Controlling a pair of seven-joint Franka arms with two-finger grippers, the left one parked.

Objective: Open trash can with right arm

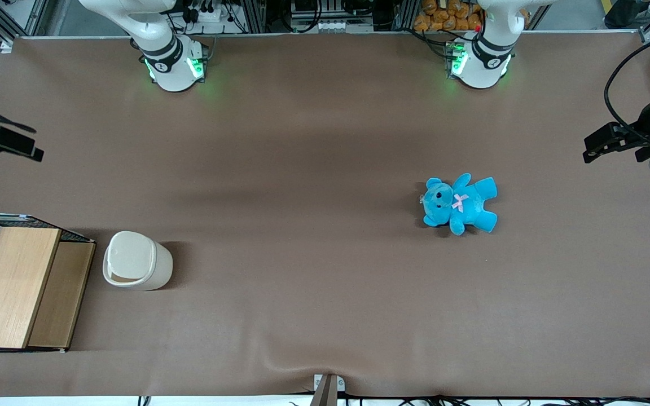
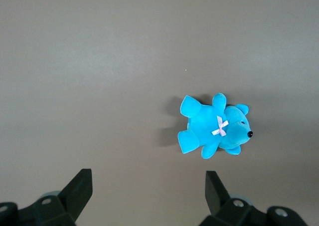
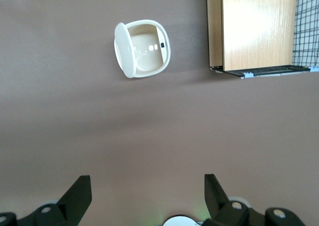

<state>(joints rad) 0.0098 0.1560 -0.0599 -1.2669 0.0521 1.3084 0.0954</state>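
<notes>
The trash can (image 1: pixel 136 260) is a small cream-white bin standing on the brown table toward the working arm's end, beside the wire crate. In the right wrist view the trash can (image 3: pixel 142 49) shows its hollow inside, with the white lid (image 3: pixel 124 50) tipped up on edge at one side of the rim. The right arm's gripper (image 1: pixel 3 144) hangs above the table, farther from the front camera than the can and well apart from it. In its own wrist view the gripper (image 3: pixel 147 196) is open and empty, with its two black fingers spread wide.
A wire crate with a wooden top (image 1: pixel 14 285) stands beside the can at the table's end; it also shows in the right wrist view (image 3: pixel 254 26). A blue teddy bear (image 1: pixel 459 203) lies toward the parked arm's end, seen too in the left wrist view (image 2: pixel 214 128).
</notes>
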